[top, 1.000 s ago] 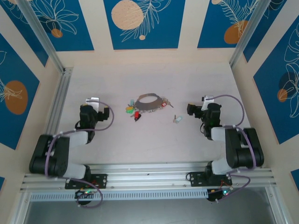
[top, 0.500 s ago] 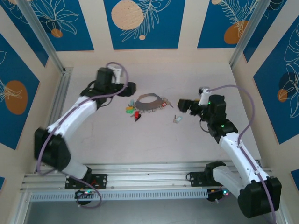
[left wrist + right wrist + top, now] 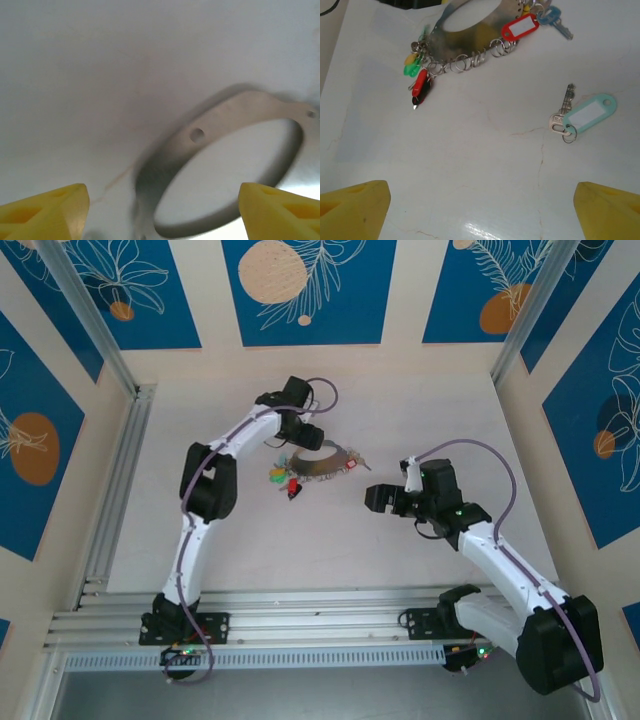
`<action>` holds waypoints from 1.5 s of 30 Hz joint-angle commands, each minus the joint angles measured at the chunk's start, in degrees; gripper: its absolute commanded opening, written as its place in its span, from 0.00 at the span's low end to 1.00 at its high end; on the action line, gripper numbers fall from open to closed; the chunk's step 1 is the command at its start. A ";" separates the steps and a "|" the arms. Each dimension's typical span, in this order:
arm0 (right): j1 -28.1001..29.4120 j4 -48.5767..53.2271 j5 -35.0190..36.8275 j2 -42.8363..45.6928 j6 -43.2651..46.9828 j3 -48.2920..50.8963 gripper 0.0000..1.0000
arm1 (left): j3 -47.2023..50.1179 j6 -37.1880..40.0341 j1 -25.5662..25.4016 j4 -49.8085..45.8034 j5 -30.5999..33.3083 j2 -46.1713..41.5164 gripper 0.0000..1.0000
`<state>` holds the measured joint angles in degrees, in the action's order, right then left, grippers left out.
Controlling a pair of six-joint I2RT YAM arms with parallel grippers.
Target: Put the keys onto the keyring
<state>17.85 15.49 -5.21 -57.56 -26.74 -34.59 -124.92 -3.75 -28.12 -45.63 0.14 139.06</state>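
– What lay on the desk?
– The keyring, just ahead of the left jaws, between their tips; they stood wide apart, empty.
– The loose key?
– Ahead of the right jaws, likewise spread, nearer one tip.

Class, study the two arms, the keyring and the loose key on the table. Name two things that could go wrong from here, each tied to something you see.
1. The left gripper hangs open close above the thin grey metal keyring; closing badly could shove the ring, dragging its strung keys.
2. The loose silvery key with a pale teal tag lies off-centre between the open fingers of the right gripper; a straight descent might miss it.
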 commanded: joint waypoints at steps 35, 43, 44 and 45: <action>-8.98 6.51 -7.13 7.99 5.14 -4.30 0.99 | 45.35 -3.77 -7.06 -0.63 12.73 -24.87 0.56; -8.27 -1.15 -16.15 6.98 3.90 -0.59 0.91 | 31.72 -0.85 -12.12 -7.75 9.17 -29.76 0.70; -8.27 -2.55 -17.41 6.96 3.60 0.46 0.89 | 29.98 -0.73 -12.93 -8.11 8.26 -29.44 0.68; -8.20 -3.58 -18.16 6.94 3.26 1.32 0.88 | 28.63 -0.92 -13.38 -8.10 6.84 -29.17 0.64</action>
<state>9.32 16.08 -17.52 -50.78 -22.74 -35.77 -91.90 -5.41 -39.22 -50.15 11.05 111.94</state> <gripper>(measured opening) 0.888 0.650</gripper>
